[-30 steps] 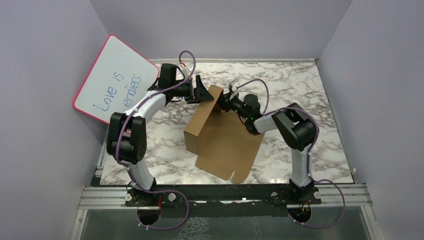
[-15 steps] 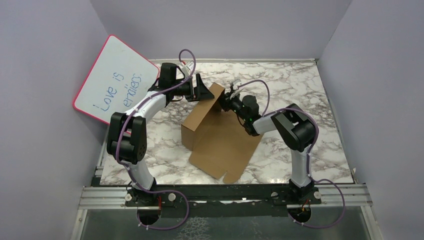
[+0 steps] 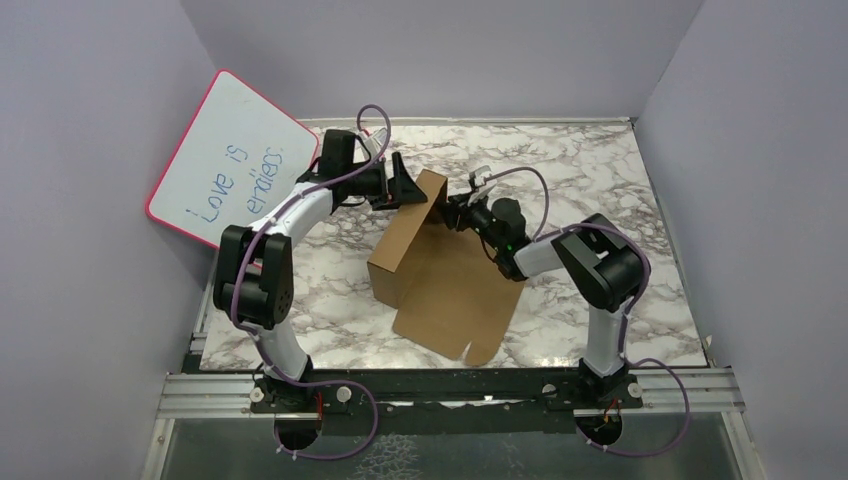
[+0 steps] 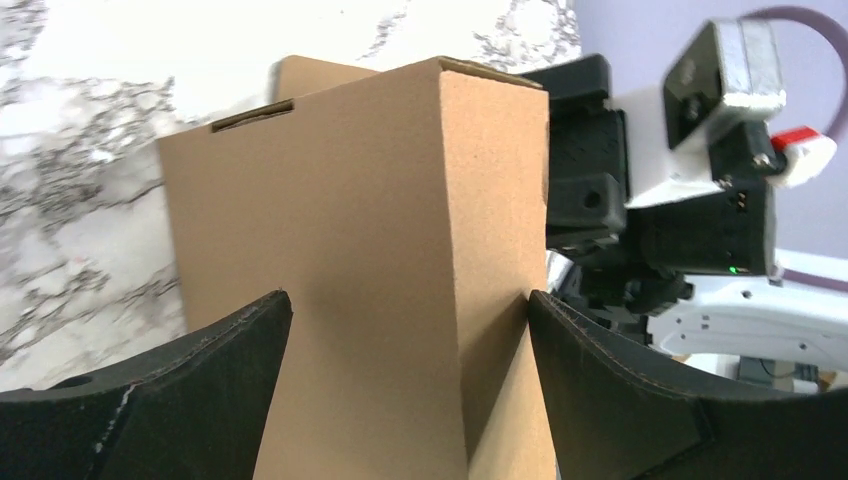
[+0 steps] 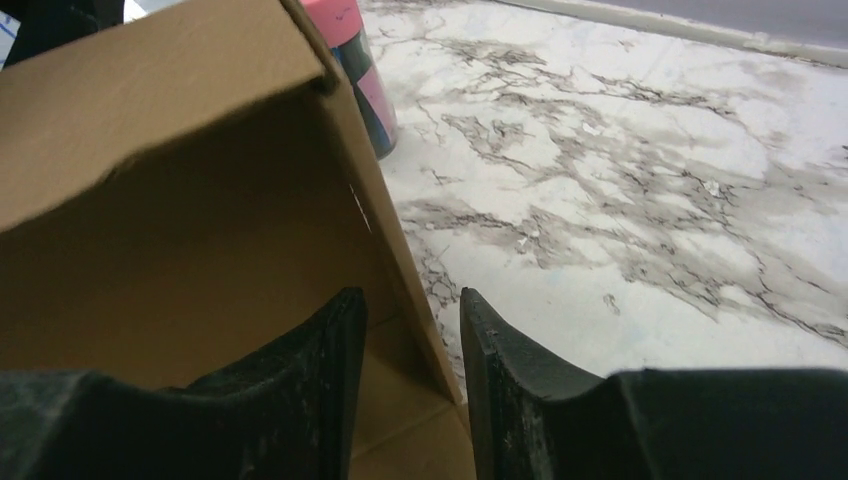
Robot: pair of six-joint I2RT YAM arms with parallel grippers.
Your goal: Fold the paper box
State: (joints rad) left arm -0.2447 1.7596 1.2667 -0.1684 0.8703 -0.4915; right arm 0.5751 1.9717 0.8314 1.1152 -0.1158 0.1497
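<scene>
Paper box [image 3: 455,290] lay near the middle of the marble-patterned desk [image 3: 620,180], partly formed. One broad brown panel was flat on the desk, running toward the near edge with a notched flap at its near end. A long side wall stood up along the panel's left edge, ending in a raised corner at the far end. Both arms reached in to that far corner, left arm [image 3: 300,205] from the left and right arm [image 3: 545,255] from the right. Left pincer [image 4: 408,300] was spread wide and straddled the upright corner. In the left wrist view the vertical fold of the cardboard ran up between its two dark fingers [image 4: 150,400], one face toward each finger. Whether the fingertips touched the cardboard could not be told. A narrow slot was cut near the top of the face on the left in that view. Right pincer [image 5: 412,310] was partly open and opening around a raised wall of the box, straddling it. In the right wrist view one finger sat on the inner side of the wall and the other on the outer side over bare desk, with the cardboard edge running down between them. Behind the top corner of that wall a pink and dark banded item [image 5: 362,90] stood on the desk, kind unclear. A pink-framed whiteboard [image 3: 230,160] with blue handwriting leaned at the far left, well apart from the box.
</scene>
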